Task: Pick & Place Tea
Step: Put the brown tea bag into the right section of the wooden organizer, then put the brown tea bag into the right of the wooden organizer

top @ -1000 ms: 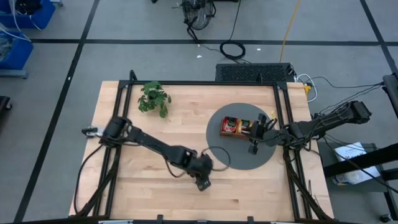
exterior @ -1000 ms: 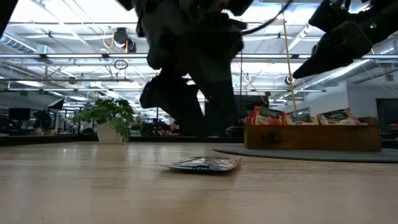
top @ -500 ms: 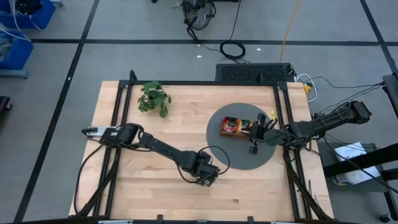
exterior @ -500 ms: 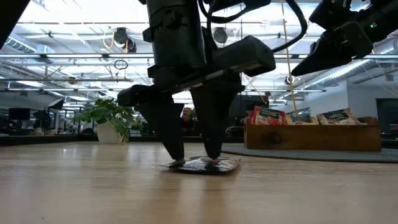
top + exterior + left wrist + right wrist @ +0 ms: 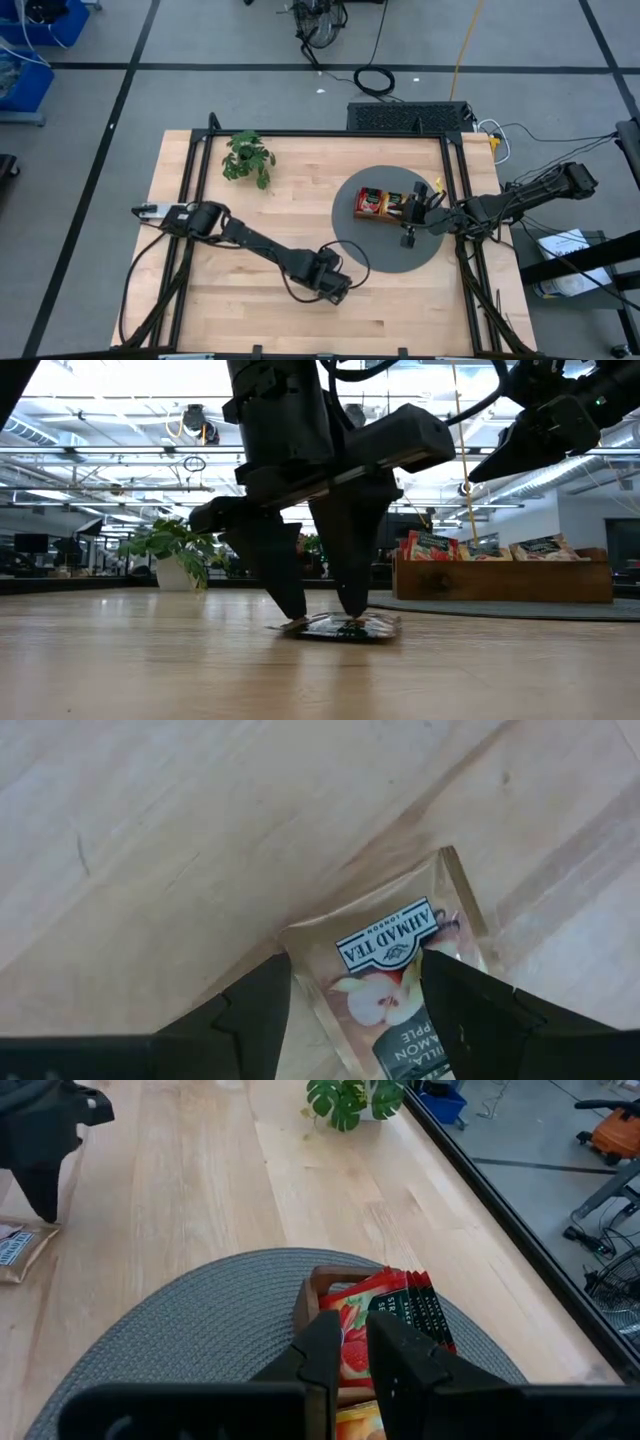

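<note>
So the table [image 5: 250, 220] is a light wood butcher-block type top sitting on a black metal frame. Lying straight on the wood there's a small leafy green plant [image 5: 248, 158] in a white pot near the far left corner, a round grey woven mat [image 5: 372, 255] over on the right half, and one loose tea sachet [image 5: 345, 626] flat on the boards toward the near middle, just off the mat's left edge. In the left wrist view the sachet's label reads AHMAD TEA with an apple picture. Rest of the wood is bare grain with a few scuffs.
</note>
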Controlling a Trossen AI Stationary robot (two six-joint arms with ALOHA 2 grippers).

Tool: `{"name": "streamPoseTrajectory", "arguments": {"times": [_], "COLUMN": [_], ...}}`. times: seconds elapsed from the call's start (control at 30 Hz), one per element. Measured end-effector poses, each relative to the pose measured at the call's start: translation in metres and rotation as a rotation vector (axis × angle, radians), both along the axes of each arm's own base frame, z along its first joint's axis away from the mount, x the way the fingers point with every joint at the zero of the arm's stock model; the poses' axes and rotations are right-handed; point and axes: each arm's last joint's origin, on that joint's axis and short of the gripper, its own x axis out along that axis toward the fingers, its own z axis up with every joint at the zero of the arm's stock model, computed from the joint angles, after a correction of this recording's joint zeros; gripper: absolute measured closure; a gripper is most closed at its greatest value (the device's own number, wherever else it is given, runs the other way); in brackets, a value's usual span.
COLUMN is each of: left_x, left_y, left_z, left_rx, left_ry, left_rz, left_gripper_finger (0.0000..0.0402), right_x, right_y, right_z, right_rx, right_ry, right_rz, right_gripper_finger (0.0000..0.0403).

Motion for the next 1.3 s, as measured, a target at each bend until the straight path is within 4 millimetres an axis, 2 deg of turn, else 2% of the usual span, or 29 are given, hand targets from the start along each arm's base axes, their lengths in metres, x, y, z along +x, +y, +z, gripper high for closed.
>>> {"name": "streamPoseTrajectory", "arguments": {"times": [0.2,0.3,0.43,0.6,0.67,0.77,0.9,1.0,1.03,1.1,1.2,1.3], "left_x": [-0.004,-0.007,-0.016,-0.018,-0.017,-0.016,-0.019,-0.006,-0.001,0.006,0.005,0.005], "left_y": [-0.002,-0.003,-0.001,0.002,0.005,0.003,-0.012,-0.028,-0.032,-0.038,-0.033,-0.025], "left_z": [-0.012,-0.014,-0.015,-0.015,-0.015,-0.004,0.026,0.059,0.063,0.060,0.037,0.030], "left_rx": [0.004,0.004,0.013,0.025,0.021,0.021,0.191,0.301,0.322,0.319,0.258,0.228], "left_ry": [0.073,0.105,0.203,0.237,0.240,0.212,0.142,-0.107,-0.187,-0.283,-0.210,-0.183], "left_rz": [-0.048,-0.099,-0.137,-0.204,-0.268,-0.499,-0.715,-0.900,-0.954,-1.011,-1.023,-0.997], "left_gripper_finger": [0.0176,0.0196,0.0256,0.0365,0.0390,0.0389,0.0397,0.0398,0.0398,0.0398,0.0399,0.0400], "right_x": [0.000,0.000,0.000,0.000,0.000,0.000,0.000,0.000,0.000,0.000,0.000,0.001], "right_y": [0.000,0.000,0.000,0.000,0.000,0.000,0.000,0.000,0.000,0.000,0.000,0.000], "right_z": [0.000,0.000,0.000,0.000,0.000,0.001,0.000,0.000,0.000,0.000,0.000,0.001], "right_rx": [0.001,0.002,0.003,0.002,0.002,0.003,0.004,0.004,0.004,0.004,0.004,0.006], "right_ry": [-0.005,-0.006,-0.006,-0.006,-0.006,-0.006,-0.005,-0.004,-0.005,-0.007,-0.008,-0.013], "right_rz": [0.000,0.000,0.000,0.000,0.000,0.000,-0.001,-0.001,-0.001,-0.003,-0.004,-0.004], "right_gripper_finger": [0.0358,0.0358,0.0358,0.0358,0.0358,0.0358,0.0358,0.0358,0.0358,0.0358,0.0358,0.0358]}}
